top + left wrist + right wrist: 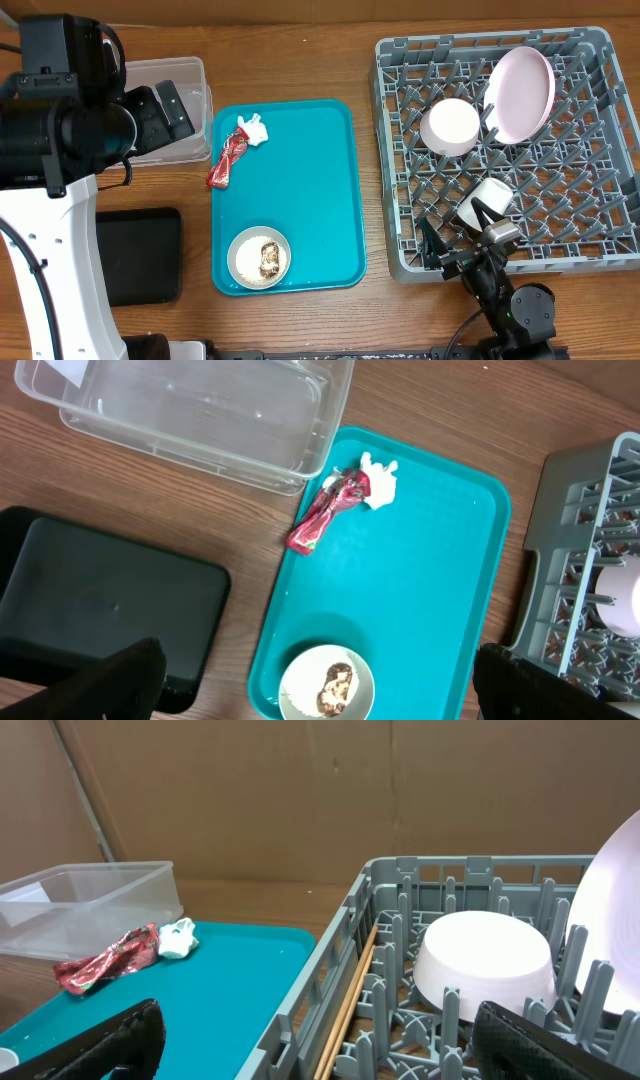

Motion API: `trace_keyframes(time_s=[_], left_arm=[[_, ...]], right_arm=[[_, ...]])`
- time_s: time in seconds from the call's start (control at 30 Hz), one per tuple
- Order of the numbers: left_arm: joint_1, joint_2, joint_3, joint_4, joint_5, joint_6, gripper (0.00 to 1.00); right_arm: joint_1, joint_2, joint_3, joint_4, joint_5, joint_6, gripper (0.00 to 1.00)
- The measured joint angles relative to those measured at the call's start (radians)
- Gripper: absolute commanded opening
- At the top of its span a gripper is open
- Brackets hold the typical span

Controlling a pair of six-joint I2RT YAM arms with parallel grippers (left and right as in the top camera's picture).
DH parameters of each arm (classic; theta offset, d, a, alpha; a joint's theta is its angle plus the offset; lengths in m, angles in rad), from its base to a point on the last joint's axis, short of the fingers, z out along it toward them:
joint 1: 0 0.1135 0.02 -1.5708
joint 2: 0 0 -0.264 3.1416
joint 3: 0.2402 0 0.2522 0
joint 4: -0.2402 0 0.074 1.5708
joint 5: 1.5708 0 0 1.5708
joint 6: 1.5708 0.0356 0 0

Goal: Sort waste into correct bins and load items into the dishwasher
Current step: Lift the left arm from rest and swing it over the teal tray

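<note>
A teal tray (320, 180) holds a red wrapper (226, 163), a crumpled white tissue (254, 129) and a small white bowl with a brown food scrap (259, 257). In the left wrist view the wrapper (325, 512), the tissue (380, 484) and the bowl (327, 683) also show. My left gripper (165, 108) is open and empty, above the clear bin (190, 75). My right gripper (455, 232) is open and empty, at the front left corner of the grey dishwasher rack (400, 262).
The rack holds a pink plate (520, 93), an upturned white bowl (450, 125), a white cup (490, 195) and two wooden sticks (350, 1000) along its left wall. A black bin (140, 255) lies left of the tray.
</note>
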Motion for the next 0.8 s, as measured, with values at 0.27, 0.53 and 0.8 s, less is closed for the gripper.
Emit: trace_keyframes(time_s=[0.27, 0.53, 0.8], left_arm=[[0.0, 0.0, 0.0, 0.0, 0.0, 0.0, 1.0], [0.0, 0.0, 0.0, 0.097, 0.01, 0.0, 1.0], [0.0, 0.0, 0.0, 0.103, 0.111, -0.016, 1.0]], right_arm=[[0.0, 0.0, 0.0, 0.0, 0.0, 0.0, 1.0], [0.0, 0.0, 0.0, -0.001, 0.0, 0.0, 1.0], [0.0, 0.0, 0.0, -0.001, 0.0, 0.0, 1.0]])
